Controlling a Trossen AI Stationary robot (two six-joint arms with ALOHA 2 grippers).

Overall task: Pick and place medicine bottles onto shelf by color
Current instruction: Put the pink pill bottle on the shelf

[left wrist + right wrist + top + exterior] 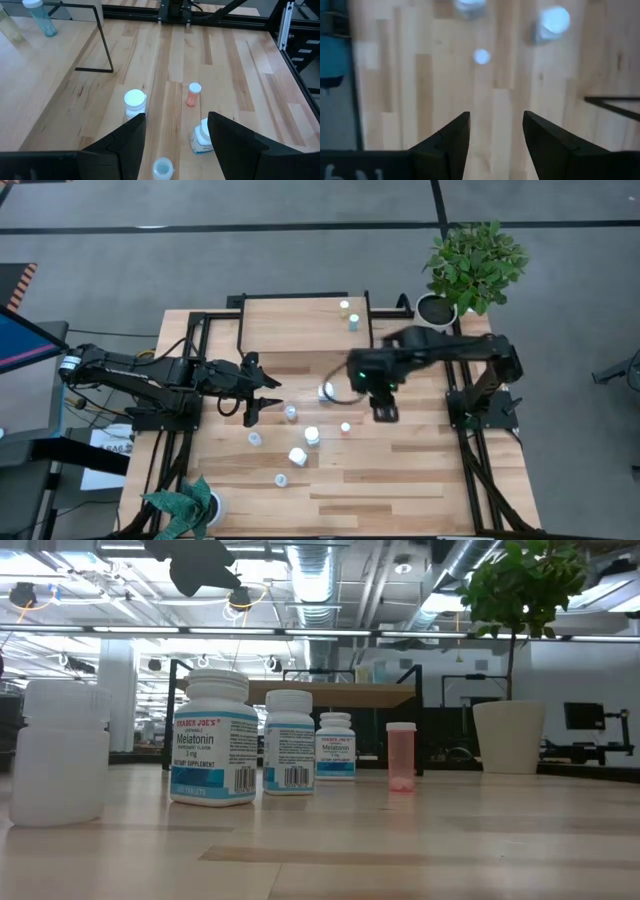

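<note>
On the tabletop (420,470), loose bottles sit in a cluster near the middle. Left gripper (262,394) hangs at nine o'clock from the cluster, fingers half open and empty, a white bottle (135,101) just ahead of its tips. Right gripper (384,411) hovers at three o'clock from the reddish bottle (345,427), also open and empty. Two bottles (350,315) stand on the shelf (290,325) at twelve o'clock.

My fingers (125,145) are matte black. The tabletop (400,470) is pale wood in striped planks. The Melatonin bottles (213,740) are white with teal-banded labels, red lettering and black barcodes. One small bottle (401,756) is translucent pink-red. The plain bottle (60,752) is white. The shelf (300,325) is light wood on black legs.
</note>
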